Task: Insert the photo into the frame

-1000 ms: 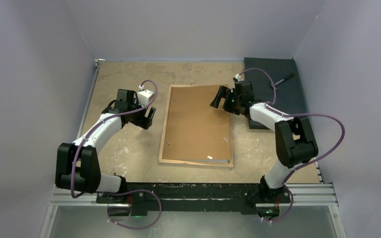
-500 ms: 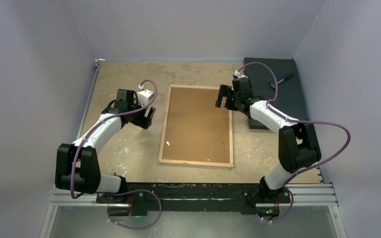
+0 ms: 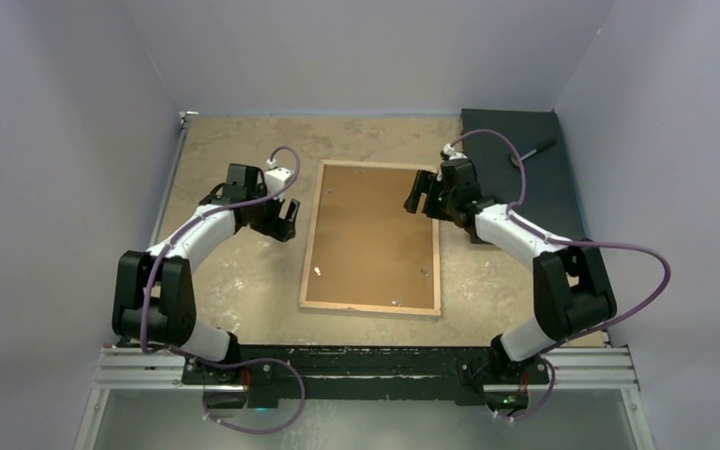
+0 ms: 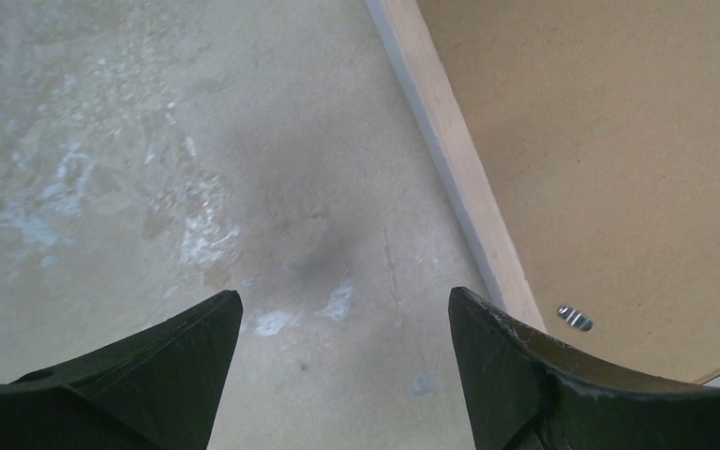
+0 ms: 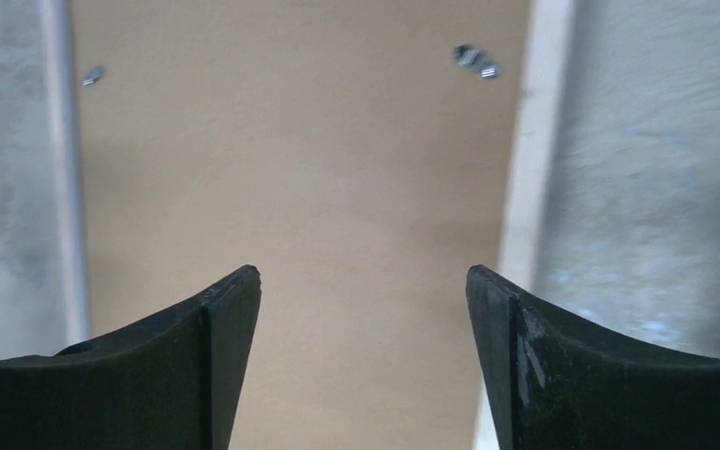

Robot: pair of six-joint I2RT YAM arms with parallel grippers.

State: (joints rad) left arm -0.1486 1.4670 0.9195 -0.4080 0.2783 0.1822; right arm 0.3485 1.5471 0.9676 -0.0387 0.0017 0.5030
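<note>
A second ago the board sat crooked, with a dark gap showing along the near rail. Now it lies flat and square inside the frame. My right gripper has shifted a little and hangs over the far right corner. My left arm has pulled its elbow in, and the left gripper has come slightly closer to the frame's left rail.

The frame lies back-up in the middle of the table, long side running away from me. Its pale wood rails surround the brown board. Small metal clips show along the rails at the near end.

The left gripper is spread wide with nothing between its fingers. From its wrist I see bare table between the fingers. The left rail runs diagonally just to the right, and one clip lies near the right finger. It hovers beside the frame, not over it, and I see no contact.

The right gripper is also spread wide and holds nothing. Its wrist view looks down on the board, with one rail past each finger and a clip at each top corner. Whether its fingers touch the board I cannot tell.

The black slab lies at the far right of the table, just beside the frame, with a thin dark tool on it.
</note>
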